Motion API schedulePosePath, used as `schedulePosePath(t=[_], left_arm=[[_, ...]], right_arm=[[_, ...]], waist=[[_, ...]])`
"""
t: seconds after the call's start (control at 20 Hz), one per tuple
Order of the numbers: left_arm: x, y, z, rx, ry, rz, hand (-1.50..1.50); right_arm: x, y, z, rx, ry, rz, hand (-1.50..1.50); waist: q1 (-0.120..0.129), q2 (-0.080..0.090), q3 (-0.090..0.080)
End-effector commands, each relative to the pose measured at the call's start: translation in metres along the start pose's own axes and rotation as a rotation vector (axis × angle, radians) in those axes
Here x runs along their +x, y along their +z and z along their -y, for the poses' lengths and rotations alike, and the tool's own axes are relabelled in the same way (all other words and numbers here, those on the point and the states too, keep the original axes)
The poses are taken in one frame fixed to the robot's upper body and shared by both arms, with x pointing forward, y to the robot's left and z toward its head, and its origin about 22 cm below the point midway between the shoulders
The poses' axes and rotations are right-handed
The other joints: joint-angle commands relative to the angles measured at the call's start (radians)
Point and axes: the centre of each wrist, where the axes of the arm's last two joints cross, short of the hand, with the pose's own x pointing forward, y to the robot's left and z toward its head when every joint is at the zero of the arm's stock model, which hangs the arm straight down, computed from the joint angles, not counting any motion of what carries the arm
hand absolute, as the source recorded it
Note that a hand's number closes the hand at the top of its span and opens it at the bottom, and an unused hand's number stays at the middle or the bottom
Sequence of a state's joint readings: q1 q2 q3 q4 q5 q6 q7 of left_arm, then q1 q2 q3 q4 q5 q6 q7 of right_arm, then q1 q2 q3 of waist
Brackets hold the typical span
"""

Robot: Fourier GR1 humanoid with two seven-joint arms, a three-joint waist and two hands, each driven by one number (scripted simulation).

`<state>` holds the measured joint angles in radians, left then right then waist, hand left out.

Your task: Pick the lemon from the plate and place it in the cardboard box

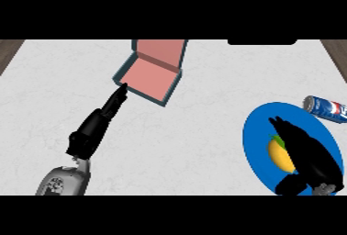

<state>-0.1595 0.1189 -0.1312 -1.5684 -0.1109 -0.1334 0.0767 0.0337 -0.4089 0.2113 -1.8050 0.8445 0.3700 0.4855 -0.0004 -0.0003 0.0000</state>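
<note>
A yellow lemon (279, 154) lies on the blue plate (261, 123) at the right of the counter. My right hand (303, 149) is over the plate with straight fingers pointing away from me. It covers the lemon's right side and sits just above or against it. The cardboard box (150, 73) stands at the back centre, pink inside with dark teal walls and its flap raised. My left hand (102, 120) stretches out flat, its fingertips (122, 90) at the box's near left wall.
A blue, white and red soda can (326, 109) lies on its side just beyond the plate's right rim. The counter top (190, 137) is white marble, with brown wood at both far corners.
</note>
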Motion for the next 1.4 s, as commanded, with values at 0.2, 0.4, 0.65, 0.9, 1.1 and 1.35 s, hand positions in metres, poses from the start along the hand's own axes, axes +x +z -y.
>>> schedulePosePath(t=[0.2, 0.4, 0.65, 0.9, 1.1, 1.35], left_arm=[[-0.011, -0.016, -0.020, -0.006, -0.013, 0.002, 0.00], [-0.010, 0.003, -0.008, -0.006, -0.012, 0.003, 0.00], [0.001, 0.000, 0.003, -0.010, 0.014, -0.008, 0.00], [0.010, -0.019, 0.011, -0.102, -0.015, 0.039, 0.00], [0.021, -0.027, 0.022, -0.139, -0.005, 0.057, 0.00], [0.017, -0.030, 0.026, -0.142, -0.006, 0.043, 0.00]], right_arm=[[-0.019, -0.004, -0.015, 0.014, 0.013, 0.003, 1.50], [-0.004, -0.009, -0.007, 0.002, 0.063, 0.031, 1.50], [0.069, -0.011, -0.020, -0.107, 0.073, 0.045, 1.50], [0.166, -0.008, -0.028, -0.148, 0.012, 0.012, 1.50], [0.205, -0.011, -0.016, -0.290, 0.050, -0.051, 1.50], [0.249, -0.005, 0.005, -0.478, 0.087, -0.103, 1.50]], waist=[[-0.003, 0.001, 0.000], [0.001, 0.000, 0.000], [0.014, 0.000, 0.000], [0.119, 0.018, -0.003], [0.144, 0.015, -0.002], [0.152, 0.011, -0.004]])
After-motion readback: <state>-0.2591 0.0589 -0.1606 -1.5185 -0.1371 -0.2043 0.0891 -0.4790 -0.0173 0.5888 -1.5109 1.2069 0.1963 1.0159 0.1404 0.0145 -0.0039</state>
